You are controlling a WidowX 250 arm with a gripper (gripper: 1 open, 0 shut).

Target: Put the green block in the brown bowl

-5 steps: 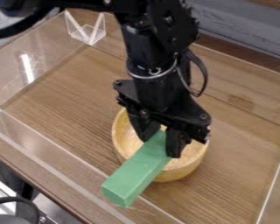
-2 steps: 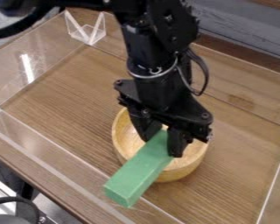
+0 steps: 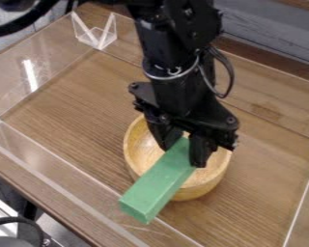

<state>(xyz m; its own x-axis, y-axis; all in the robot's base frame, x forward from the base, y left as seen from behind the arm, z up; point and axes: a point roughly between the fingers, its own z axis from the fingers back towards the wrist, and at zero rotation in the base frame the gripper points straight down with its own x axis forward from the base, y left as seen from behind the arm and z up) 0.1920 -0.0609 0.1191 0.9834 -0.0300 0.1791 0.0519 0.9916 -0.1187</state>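
Since a second ago the arm has shifted slightly toward the right of the frame, and the long flat matte green block (image 3: 166, 183) has nudged along with it. The black gripper (image 3: 191, 147) hangs low over the round tan wooden bowl (image 3: 146, 146) at centre frame, its jaws clamped on the block's upper end. The block slants down toward the lower left, its upper end inside the bowl, its body lying across the front rim, its lower end jutting out over the wood-grain table (image 3: 80, 106).
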